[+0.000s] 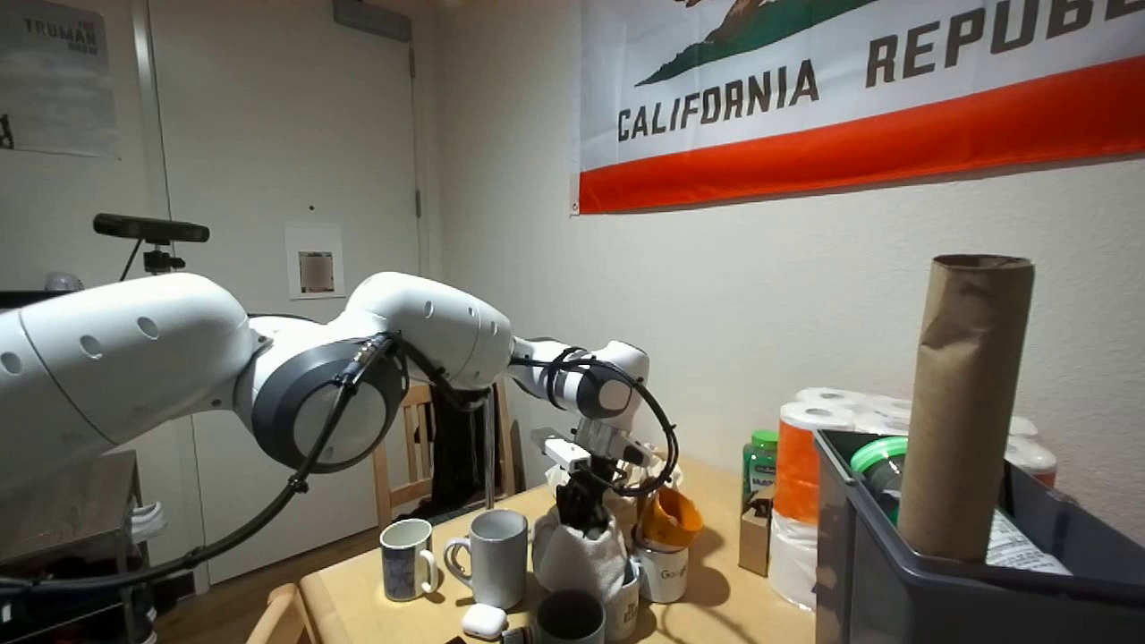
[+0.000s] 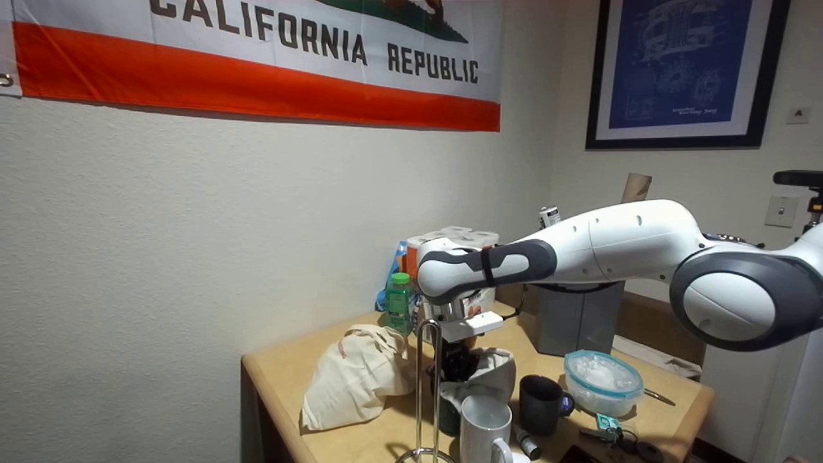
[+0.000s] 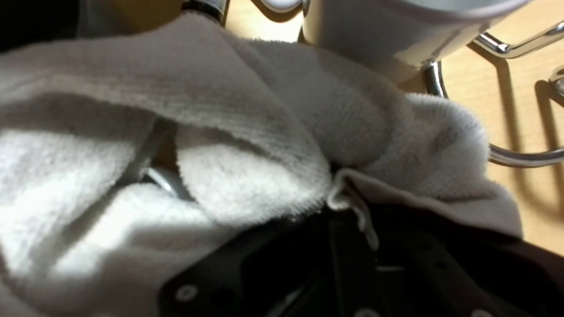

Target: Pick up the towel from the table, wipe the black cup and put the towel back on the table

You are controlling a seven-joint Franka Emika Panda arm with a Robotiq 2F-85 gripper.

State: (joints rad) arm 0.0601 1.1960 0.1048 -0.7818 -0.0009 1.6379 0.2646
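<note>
The arm [image 1: 438, 326] extends above the towel [image 1: 577, 563], with the wrist [image 1: 615, 386] over it. The gripper [image 3: 335, 209] points downward, jaws clamped on the towel.

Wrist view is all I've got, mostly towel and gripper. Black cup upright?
Observer: Yes, in an exterior view the black cup stands upright beside the towel; can't tell if they touch.
Operator: Any other cloth around?
Observer: A cream cloth bag lies on the opposite side of the towel from that cup, in an exterior view.
Operator: Other cups nearby?
Observer: An exterior view shows an orange cup just above a white mug lettered Google.
</note>
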